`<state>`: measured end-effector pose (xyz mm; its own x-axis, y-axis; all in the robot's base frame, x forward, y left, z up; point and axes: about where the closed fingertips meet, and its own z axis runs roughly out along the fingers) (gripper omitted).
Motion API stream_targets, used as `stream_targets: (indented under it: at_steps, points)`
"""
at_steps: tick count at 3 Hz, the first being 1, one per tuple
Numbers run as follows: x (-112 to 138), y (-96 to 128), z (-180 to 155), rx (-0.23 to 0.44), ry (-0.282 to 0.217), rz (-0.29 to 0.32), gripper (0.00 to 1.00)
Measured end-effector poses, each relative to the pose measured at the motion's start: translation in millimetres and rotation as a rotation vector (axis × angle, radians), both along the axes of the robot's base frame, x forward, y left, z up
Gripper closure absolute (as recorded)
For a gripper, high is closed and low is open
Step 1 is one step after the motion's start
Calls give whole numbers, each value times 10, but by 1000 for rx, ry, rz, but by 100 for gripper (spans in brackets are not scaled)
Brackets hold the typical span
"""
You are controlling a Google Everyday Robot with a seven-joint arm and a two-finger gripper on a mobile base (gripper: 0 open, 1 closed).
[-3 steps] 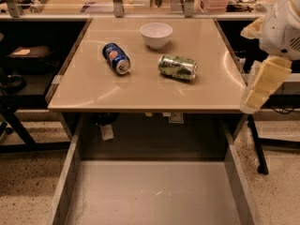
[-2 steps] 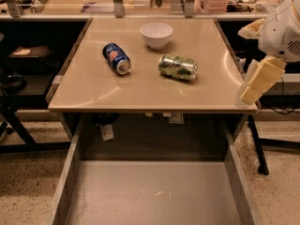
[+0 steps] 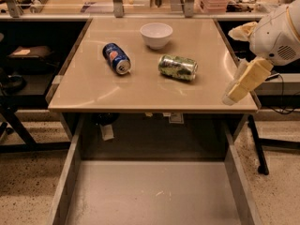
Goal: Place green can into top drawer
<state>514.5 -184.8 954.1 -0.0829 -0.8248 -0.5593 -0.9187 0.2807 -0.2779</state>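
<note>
Right, the green can (image 3: pixel 177 67) lies on its side on the table (image 3: pixel 93 88), between bowl (image 3: pixel 156 34) and front edge. The gripper (image 3: pixel 234 92) hangs at the right front corner holding nothing; it's fully open. The drawer (image 3: pixel 236 172) sits pulled out below, ready to receive.

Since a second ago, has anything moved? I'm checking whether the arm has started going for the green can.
The gripper has edged sideways toward the green can and now hangs at the table's edge, well short of the can. Nothing was grasped or released. The green can, blue can and bowl have not moved; the drawer stays open.
</note>
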Motion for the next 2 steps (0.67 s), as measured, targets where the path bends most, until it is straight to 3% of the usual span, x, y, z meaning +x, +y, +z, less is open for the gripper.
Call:
stream_targets:
  at_steps: [1, 2]
  points:
    - [168, 265, -90, 73, -29, 40, 0]
    - [476, 703, -142, 165, -95, 109, 0]
